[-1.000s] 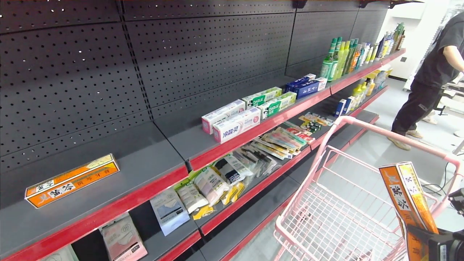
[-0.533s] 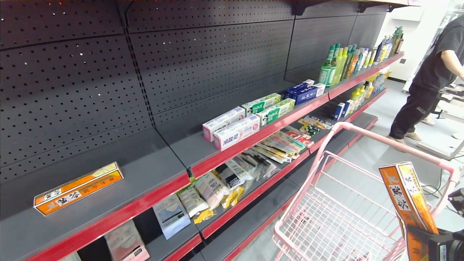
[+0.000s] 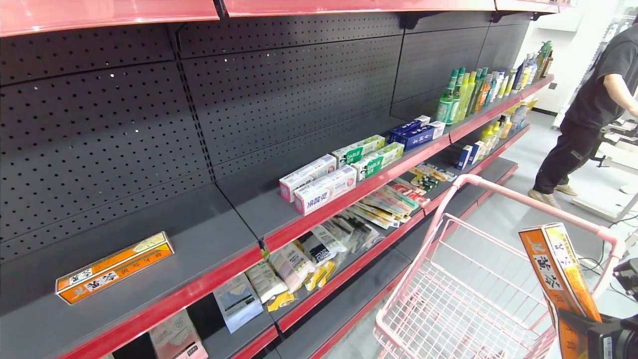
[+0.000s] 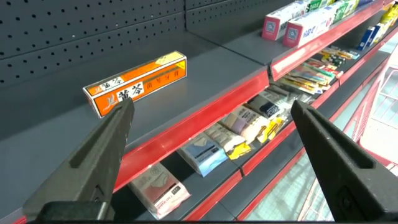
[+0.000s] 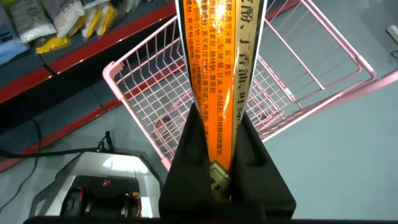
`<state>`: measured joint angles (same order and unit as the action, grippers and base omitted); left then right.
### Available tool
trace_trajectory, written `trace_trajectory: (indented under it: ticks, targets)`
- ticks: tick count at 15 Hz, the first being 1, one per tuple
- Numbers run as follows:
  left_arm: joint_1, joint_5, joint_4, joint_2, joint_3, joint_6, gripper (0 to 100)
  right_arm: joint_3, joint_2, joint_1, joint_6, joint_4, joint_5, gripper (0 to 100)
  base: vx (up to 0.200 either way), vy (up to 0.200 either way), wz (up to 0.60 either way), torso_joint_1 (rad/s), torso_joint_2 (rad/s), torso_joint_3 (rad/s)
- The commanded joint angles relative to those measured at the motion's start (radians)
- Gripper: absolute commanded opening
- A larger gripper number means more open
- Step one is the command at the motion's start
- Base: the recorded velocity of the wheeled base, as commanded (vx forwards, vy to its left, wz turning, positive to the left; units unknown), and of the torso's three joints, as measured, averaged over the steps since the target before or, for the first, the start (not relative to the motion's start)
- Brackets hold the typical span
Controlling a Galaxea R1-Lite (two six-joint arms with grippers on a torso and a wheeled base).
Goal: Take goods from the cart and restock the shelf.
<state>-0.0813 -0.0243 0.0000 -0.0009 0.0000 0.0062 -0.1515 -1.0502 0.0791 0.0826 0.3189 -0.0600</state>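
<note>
Orange and long, a shelved box [image 3: 114, 267] lies flat at the left of the grey shelf [image 3: 199, 234], close behind its red front edge. The left gripper [image 4: 211, 109] hangs in front of that shelf, jaws spread wide, holding nothing. Farther right on the same shelf sit white toothpaste boxes [image 3: 319, 183]. A pink wire cart [image 3: 451, 299] stands on the floor to the right. Over the cart's right side, the right gripper [image 3: 590, 335] clamps the lower end of a second orange box [image 3: 558, 269], held upright, leaning slightly.

Right tool [image 5: 221, 127] clamps an upright orange box [image 3: 560, 269]; left tool [image 4: 211, 104] is spread wide.
</note>
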Motion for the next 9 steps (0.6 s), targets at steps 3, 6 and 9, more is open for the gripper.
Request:
trace_trajectory:
  ticks: [3, 6, 9]
  targets:
    - [0.000, 0.000, 0.000, 0.001, 0.000, 0.000, 100, 0.003, -0.017, -0.002, 0.000, 0.000, -0.009, 0, 0.000, 0.000, 0.00, 0.095, -0.19, -0.100]
    - [0.000, 0.000, 0.000, 0.001, 0.000, 0.000, 100, 0.006, -0.030, -0.001, 0.000, 0.000, -0.047, 0, 0.000, 0.000, 0.00, 0.089, -0.17, -0.084]
    - [0.000, 0.000, 0.000, 0.001, 0.000, 0.000, 100, 0.007, -0.022, -0.001, 0.000, 0.000, -0.055, 0, 0.000, 0.000, 0.00, 0.000, 0.00, 0.000]
